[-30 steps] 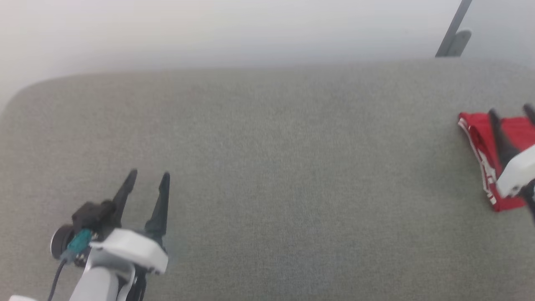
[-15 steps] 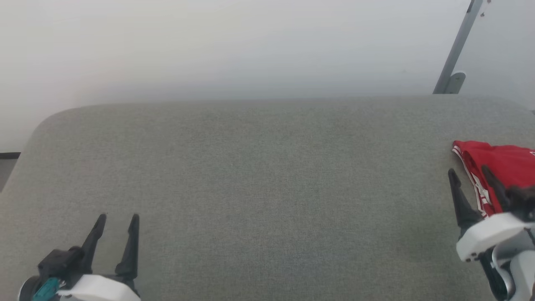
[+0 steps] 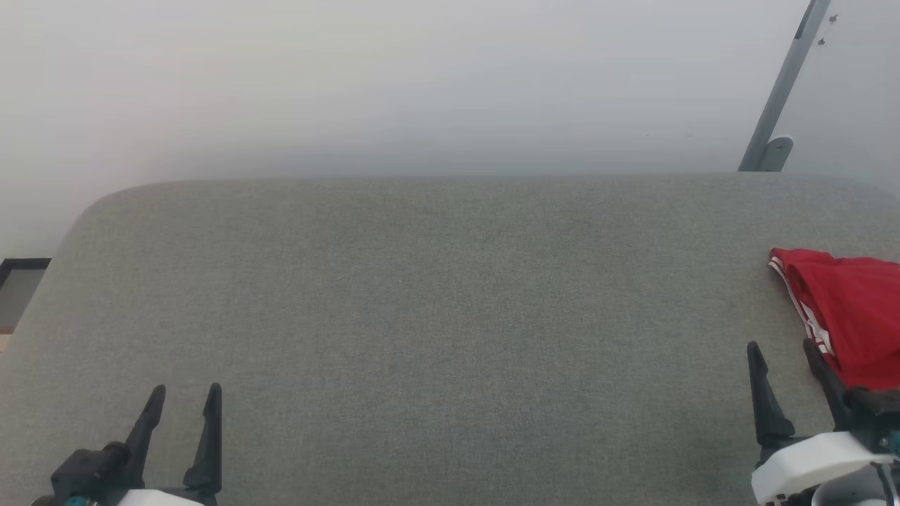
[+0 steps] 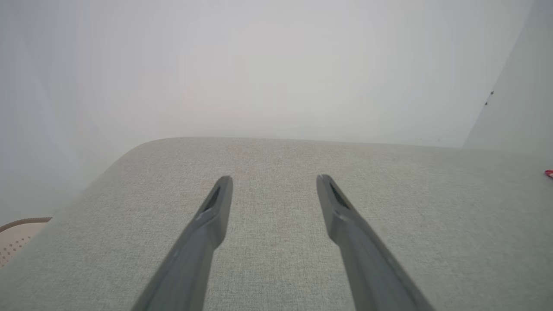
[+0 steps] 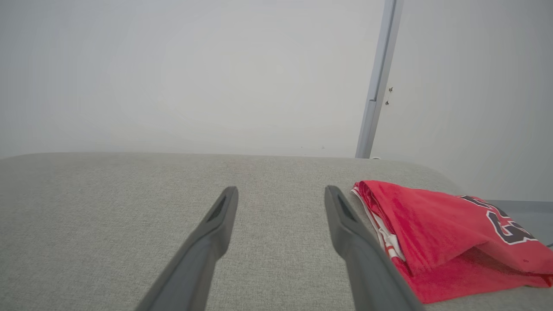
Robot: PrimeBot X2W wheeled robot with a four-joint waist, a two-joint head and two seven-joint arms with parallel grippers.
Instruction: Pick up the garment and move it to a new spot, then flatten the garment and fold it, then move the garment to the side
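The garment [image 3: 854, 316] is a folded red jersey with white striped trim, lying at the right end of the grey padded surface [image 3: 450, 309]. In the right wrist view the garment [image 5: 440, 233] shows dark white-outlined lettering and lies just right of my fingers. My right gripper [image 3: 782, 346] stands open at the lower right, just left of and nearer than the garment, with nothing between its fingers; it shows again in its own view [image 5: 281, 188]. My left gripper [image 3: 184, 388] is open at the lower left over bare fabric, its wrist view [image 4: 273, 177] showing empty jaws.
A pale wall rises behind the surface. A grey metal post [image 3: 780, 91] leans up at the back right. A beige perforated basket rim [image 4: 19, 235] peeks past the surface's left edge. A sliver of floor [image 3: 17, 284] lies at the far left.
The head view has tilted up. Both grippers have drawn back toward the near edge. The right gripper has come off the garment and now stands beside it.
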